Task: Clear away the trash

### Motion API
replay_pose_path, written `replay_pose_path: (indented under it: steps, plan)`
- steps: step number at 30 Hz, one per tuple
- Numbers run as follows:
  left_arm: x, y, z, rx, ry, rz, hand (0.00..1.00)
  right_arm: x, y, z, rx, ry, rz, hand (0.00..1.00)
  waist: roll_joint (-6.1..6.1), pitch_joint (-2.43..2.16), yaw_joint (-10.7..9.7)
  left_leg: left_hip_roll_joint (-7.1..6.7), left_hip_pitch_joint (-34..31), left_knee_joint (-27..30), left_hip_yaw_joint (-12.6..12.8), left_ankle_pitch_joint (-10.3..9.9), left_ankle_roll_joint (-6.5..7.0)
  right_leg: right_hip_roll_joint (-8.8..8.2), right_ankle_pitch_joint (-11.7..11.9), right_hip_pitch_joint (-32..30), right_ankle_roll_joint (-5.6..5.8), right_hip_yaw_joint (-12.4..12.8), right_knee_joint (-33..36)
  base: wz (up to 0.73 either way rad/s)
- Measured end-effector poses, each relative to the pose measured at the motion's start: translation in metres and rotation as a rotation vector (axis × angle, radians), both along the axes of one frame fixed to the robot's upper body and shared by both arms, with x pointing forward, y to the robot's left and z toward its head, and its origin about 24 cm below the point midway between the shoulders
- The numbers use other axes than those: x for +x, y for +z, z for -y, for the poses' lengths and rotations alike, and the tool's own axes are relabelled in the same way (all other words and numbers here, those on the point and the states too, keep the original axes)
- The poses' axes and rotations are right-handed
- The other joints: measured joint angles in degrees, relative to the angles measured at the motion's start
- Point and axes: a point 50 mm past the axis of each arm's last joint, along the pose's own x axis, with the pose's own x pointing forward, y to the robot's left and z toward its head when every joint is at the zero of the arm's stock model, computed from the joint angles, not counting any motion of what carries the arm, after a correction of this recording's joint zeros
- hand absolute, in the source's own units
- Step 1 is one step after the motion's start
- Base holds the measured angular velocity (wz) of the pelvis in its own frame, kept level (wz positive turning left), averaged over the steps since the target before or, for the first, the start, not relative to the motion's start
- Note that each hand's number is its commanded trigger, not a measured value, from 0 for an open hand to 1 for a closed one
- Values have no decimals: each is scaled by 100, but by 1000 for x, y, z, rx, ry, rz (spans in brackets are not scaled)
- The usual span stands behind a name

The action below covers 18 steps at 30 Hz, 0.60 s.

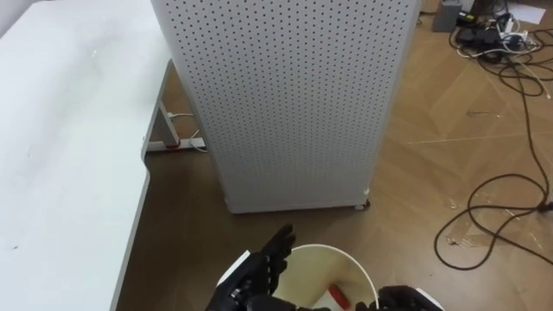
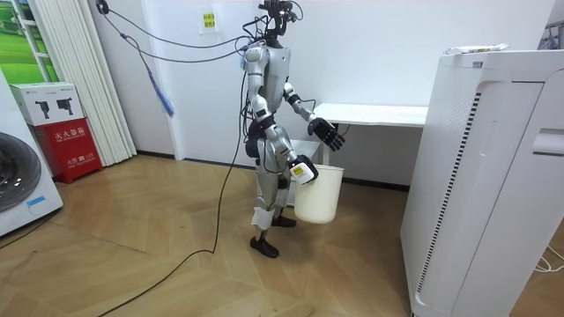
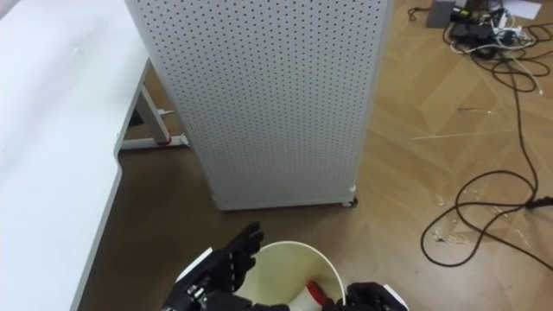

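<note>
The robot stands on the wooden floor (image 1: pixel 449 155) with a white tabletop (image 1: pixel 60 130) on its left and a tall white perforated cabinet (image 1: pixel 285 95) straight ahead, facing the room view's right. It carries a white bucket (image 1: pixel 315 269) low in front of its thighs. The right hand (image 1: pixel 404 300) is at the rim on the bucket's right side, its fingers clenched on the rim, and the bucket hangs from that hold.

Inside the bucket lies a red piece of garbage (image 1: pixel 339 295), down against the inner wall. It is nearer the right hand's fingers than the left's, and it touches neither. Something pale lies just beside it, too little of it visible to tell what it is.

The left hand (image 1: pixel 257 278) is raised at the bucket's left side. Its fingers (image 1: pixel 278 246) are released and held straight, grasping nothing, and they point forward toward the foot of the cabinet. Their tips reach past the left edge of the rim; they are well above it and do not touch it.

Beyond the right hand's fingers, well apart from the bucket, dark cables (image 1: pixel 510 69) loop across the floor. Behind the robot in the room view are a washing machine (image 2: pixel 18 180) and a red and white box (image 2: pixel 62 132).
</note>
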Motion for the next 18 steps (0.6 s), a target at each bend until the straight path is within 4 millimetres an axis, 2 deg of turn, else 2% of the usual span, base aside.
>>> replay_pose_path:
  steps: [6,8,11,12,14,18]
  plan:
    - [2,14,-2,-4,-29,63,0,3,4,2,-9,9,21,100,-46,-1,53,7,133,-81,59,0,-2,44,1,62,2,70,-10,-5]
    - [2,17,-3,-4,-39,76,0,1,3,3,-11,8,18,100,-98,-5,46,1,315,-127,58,-1,-5,54,2,288,5,48,-125,2]
    - [-1,22,-6,-5,-47,99,0,-3,1,5,-12,1,10,100,-181,-49,-19,-15,529,-219,39,3,-12,59,9,552,24,-9,-294,7]
    - [-1,24,-6,-6,-49,107,0,-4,1,6,-13,-2,10,100,-197,-49,-24,-19,559,-220,38,3,-12,59,7,581,27,-12,-296,5]
    - [0,32,-5,11,-58,152,0,-9,1,9,-17,-23,18,100,-227,-71,-23,-38,618,-245,32,3,-11,58,14,679,49,-33,-375,7]
    - [4,45,-8,62,-59,236,0,-23,-2,9,-19,-57,25,100,-235,-71,1,-76,826,-364,37,3,-11,51,30,884,76,-41,-456,0]
